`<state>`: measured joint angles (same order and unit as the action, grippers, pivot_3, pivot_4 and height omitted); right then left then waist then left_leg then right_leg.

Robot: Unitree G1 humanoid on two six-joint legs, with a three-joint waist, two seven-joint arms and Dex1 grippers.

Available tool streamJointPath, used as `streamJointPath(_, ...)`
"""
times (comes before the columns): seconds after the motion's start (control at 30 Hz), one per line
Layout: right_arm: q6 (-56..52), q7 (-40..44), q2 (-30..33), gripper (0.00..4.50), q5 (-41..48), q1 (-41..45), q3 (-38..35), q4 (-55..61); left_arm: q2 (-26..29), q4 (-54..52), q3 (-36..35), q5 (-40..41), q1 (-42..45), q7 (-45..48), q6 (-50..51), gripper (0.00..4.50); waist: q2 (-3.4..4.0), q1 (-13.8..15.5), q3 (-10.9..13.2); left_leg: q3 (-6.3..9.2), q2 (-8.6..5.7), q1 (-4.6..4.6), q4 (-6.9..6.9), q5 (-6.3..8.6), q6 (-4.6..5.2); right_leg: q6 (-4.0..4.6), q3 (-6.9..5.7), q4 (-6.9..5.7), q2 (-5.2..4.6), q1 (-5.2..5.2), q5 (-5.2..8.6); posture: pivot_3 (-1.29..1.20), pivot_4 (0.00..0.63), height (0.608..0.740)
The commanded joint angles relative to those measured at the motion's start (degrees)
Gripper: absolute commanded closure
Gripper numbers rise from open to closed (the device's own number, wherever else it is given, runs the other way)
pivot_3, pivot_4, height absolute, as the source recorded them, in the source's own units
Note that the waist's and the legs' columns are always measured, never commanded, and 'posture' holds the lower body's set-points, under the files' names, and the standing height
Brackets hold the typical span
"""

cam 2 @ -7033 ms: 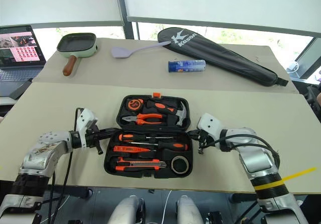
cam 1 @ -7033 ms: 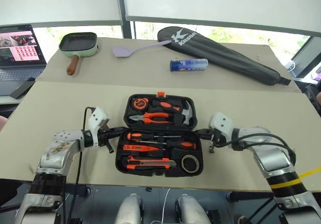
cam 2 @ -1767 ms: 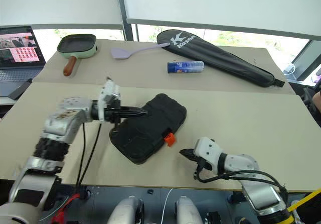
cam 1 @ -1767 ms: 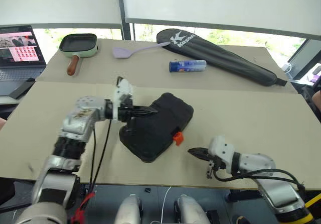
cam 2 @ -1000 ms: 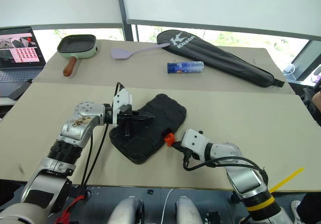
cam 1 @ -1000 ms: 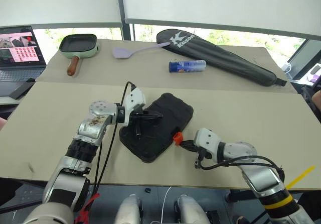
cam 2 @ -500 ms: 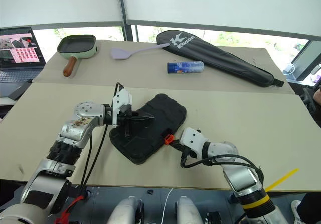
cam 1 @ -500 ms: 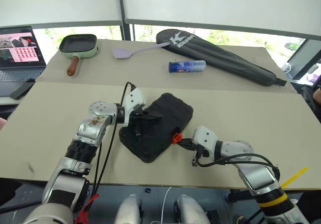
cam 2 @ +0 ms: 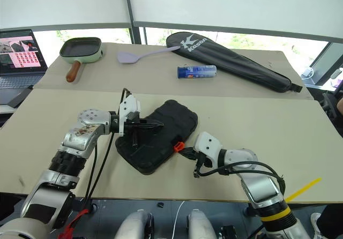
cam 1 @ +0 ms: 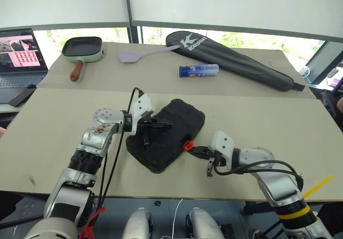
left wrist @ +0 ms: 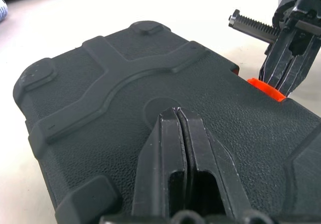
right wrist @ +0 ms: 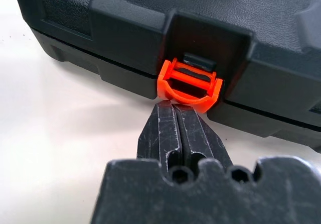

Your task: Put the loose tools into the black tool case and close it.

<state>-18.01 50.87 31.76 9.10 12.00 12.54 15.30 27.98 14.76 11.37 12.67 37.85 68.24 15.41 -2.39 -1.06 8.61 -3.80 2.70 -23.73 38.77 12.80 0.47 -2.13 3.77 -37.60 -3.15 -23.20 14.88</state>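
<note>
With the textured black plastic clamshell tool case (cam 1: 167, 134) already folded shut under the closed-fingered left gripper (left wrist: 178, 114), the right gripper (right wrist: 175, 105), fingers together, had advanced to its small orange latch (right wrist: 190, 85), leaving only fastening.

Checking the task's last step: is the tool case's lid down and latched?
Lid down: the case shows only its textured outside. The orange latch sticks out; whether it is latched, cannot tell.

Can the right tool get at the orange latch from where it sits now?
Probably yes: the right tool, shut, sits with its tip at the orange latch on the closed black tool case, with nothing between them.
</note>
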Motion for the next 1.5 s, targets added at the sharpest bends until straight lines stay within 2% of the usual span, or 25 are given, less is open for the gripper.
streamJointPath(0.03,0.62,0.11,-0.13,4.50,2.64,2.14,-2.52,4.22,0.28,1.37,3.21,-2.21,-2.37,0.61,2.39,4.39,0.00,0.00,0.00,0.00,0.00,0.00,0.00,0.00,0.00,0.00,0.00,0.00,0.00,0.00,0.00,0.00,0.150,0.740)
streamJointPath(0.2,-1.79,0.71,-0.35,4.50,6.21,2.54,-3.76,5.78,0.11,1.16,4.10,-3.01,-2.81,0.71,3.22,4.39,0.06,-0.01,-0.04,0.00,0.00,0.01,0.00,0.00,0.00,0.00,0.01,-0.01,0.00,0.00,0.00,0.00,0.150,0.740)
streamJointPath(0.43,-0.80,-1.67,-1.00,4.50,4.18,2.27,-2.61,2.78,-0.53,1.13,5.50,-3.99,-3.06,0.53,3.86,4.39,0.20,0.24,-0.20,-0.03,-0.02,0.21,-0.02,0.00,0.00,0.00,0.02,0.03,-0.03,0.19,0.01,0.00,0.150,0.740)
streamJointPath(0.57,-0.16,-1.07,0.36,4.50,2.14,2.02,-1.21,1.73,-0.60,0.99,5.84,-4.09,-3.23,0.61,3.93,4.39,0.38,0.27,-0.36,-0.03,-0.04,0.22,-0.02,0.00,0.00,0.00,0.02,0.03,-0.04,0.19,0.01,0.00,0.150,0.740)
streamJointPath(0.77,-3.54,1.24,2.94,4.50,6.85,-0.69,-4.04,6.24,0.05,0.49,5.62,-3.98,-3.81,0.73,4.10,4.39,0.48,0.33,-0.53,-0.03,-0.04,0.23,-0.03,0.01,0.00,-0.01,0.03,0.06,-0.04,0.21,0.02,0.00,0.150,0.740)
streamJointPath(0.9,-4.19,1.04,3.86,4.50,6.31,-1.96,-3.20,5.87,0.06,0.35,5.61,-3.93,-4.01,0.57,4.22,4.39,0.51,0.32,-0.59,-0.02,-0.03,0.25,-0.05,0.01,0.01,0.01,0.03,0.06,-0.03,0.21,0.03,0.00,0.150,0.740)
streamJointPath(1.1,-2.65,-2.23,1.91,4.50,0.96,0.70,0.04,-0.10,0.03,0.27,5.72,-3.98,-4.06,0.53,4.41,4.39,0.54,0.30,-0.62,-0.03,-0.04,0.27,-0.05,0.01,0.01,0.02,0.03,0.06,-0.04,0.21,0.04,0.00,0.150,0.740)
streamJointPath(1.5,-0.20,-2.39,-4.50,4.50,1.20,5.67,1.07,-4.70,0.57,1.02,6.11,-4.70,-4.16,0.31,5.06,4.39,0.56,0.12,-0.63,-0.02,0.01,0.29,-0.08,0.00,0.01,0.06,0.03,0.03,0.01,0.20,0.06,0.00,0.150,0.740)
